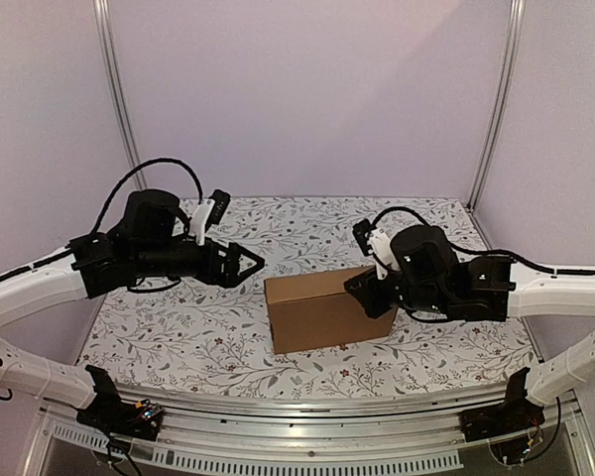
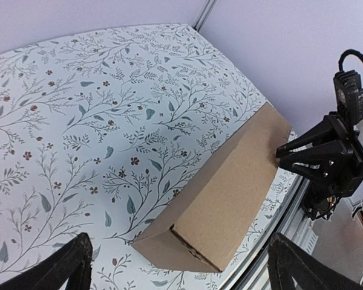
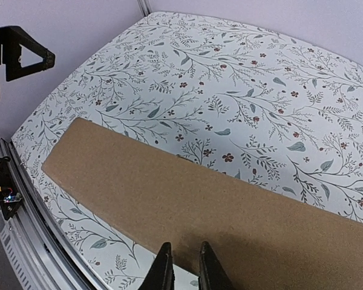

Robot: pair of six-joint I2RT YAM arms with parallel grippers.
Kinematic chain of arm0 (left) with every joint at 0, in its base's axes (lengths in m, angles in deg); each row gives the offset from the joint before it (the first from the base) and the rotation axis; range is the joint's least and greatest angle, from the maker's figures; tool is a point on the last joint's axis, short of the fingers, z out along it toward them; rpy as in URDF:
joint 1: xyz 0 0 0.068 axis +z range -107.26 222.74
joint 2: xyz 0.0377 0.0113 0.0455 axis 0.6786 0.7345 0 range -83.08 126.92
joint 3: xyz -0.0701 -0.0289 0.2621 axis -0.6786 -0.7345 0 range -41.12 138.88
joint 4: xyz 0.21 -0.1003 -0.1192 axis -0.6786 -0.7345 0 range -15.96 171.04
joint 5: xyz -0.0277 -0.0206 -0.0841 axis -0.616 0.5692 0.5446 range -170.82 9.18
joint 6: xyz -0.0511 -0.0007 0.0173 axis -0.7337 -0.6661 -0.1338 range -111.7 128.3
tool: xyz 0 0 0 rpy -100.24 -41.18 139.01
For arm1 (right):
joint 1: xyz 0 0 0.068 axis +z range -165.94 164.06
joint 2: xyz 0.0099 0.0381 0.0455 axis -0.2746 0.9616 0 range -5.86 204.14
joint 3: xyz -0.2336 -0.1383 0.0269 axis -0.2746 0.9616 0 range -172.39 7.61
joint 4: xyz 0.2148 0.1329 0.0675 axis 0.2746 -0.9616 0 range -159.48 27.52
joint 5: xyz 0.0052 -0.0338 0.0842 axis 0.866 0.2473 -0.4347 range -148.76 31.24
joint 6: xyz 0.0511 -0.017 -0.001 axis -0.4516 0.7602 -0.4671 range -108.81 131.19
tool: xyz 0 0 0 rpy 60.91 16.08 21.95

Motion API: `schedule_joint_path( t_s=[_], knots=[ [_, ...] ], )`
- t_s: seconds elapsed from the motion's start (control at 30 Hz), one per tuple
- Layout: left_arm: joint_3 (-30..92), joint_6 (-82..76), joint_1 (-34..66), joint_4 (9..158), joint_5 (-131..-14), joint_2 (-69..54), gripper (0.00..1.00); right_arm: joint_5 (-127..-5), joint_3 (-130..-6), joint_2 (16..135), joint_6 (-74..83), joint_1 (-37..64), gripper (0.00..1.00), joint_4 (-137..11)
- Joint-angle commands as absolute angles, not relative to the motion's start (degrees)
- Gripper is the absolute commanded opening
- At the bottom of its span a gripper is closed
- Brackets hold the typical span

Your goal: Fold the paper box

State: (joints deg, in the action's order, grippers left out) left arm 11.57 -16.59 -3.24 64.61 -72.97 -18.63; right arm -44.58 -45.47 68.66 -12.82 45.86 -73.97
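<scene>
Left gripper (image 1: 250, 263) splayed wide, just left of paper box (image 1: 322, 307), not touching; right gripper (image 3: 184, 272) barely parted at box's right end.

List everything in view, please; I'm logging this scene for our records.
paper box: one, brown, closed, on the tablecloth right of centre.
tablecloth: one, white with leafy floral print, covering the table.
walls: pale lilac, behind and at both sides.
metal rail: one, silver, along the near edge.
left gripper: one, black, left of the box, apart from it, jaws wide open.
right gripper: one, black, at the box's right end, jaws narrowly apart.
</scene>
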Motion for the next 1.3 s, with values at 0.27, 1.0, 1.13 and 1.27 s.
schedule_joint_path(
  t_s=[0.27,1.0,1.13,1.27],
  knots=[
    [14.0,-19.3,4.5,64.6,-72.5,-12.0,1.00,-33.0,-47.1,58.0,-6.6,45.9,0.63,-91.4],
    [26.3,-22.7,3.2,66.3,-63.9,7.4,0.99,-40.3,-20.8,45.9,-34.1,47.8,0.99,-85.9],
    [27.0,-23.1,2.5,66.5,-63.0,8.9,0.98,-36.2,-21.2,53.5,-36.5,52.2,0.99,-79.3],
    [26.8,-23.7,1.8,66.8,-62.3,10.2,0.98,-29.5,-23.4,63.6,-35.6,57.9,0.99,-75.1]
  ],
)
